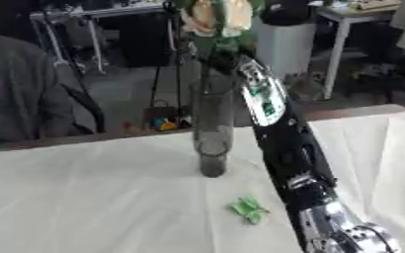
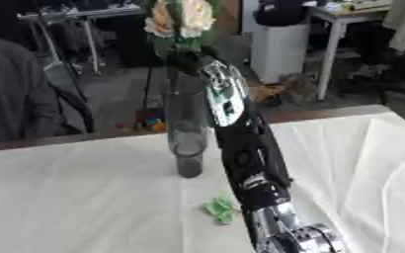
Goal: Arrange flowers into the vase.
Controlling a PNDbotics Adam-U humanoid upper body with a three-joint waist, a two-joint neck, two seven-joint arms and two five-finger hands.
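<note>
Flowers (image 1: pixel 216 17): pale cream blooms w/ green leaves, top middle of frame, right above the vase mouth.
Vase (image 1: pixel 212 131): tall, thin, clear glass, middle of frame, standing upright on the white cloth. Looks empty low down.
Stems: dark, under the blooms, pointing down at the vase top. Can't tell if the tips are inside the rim yet.
Right hand (image 2: pixel 188 60): up top by the vase mouth, at the stems just under the blooms. It looks curled round the stems, holding the bunch, but the fingers are mostly hidden.
Right arm (image 1: pixel 284 148): black and silver, goes from bottom right up to the top middle, just beside the vase on its right side.
Left hand: not seen in either view.
Green bit (image 1: pixel 250 209): small leaf-like scrap on the cloth, lower middle, near the arm, apart from the vase foot.
Table (image 1: pixel 85 197): white cloth w/ folds, fills the lower half.
Step, my guess: about to lower the stems in; flowers not in the vase yet.
Risk 1: vase is tall and thin, arm is v. close. A bump from arm or stems on the rim could tip it.
Risk 2: stems miss the small mouth and slide down outside.
Risk 3: let go too soon, and the bunch falls on the table.
</note>
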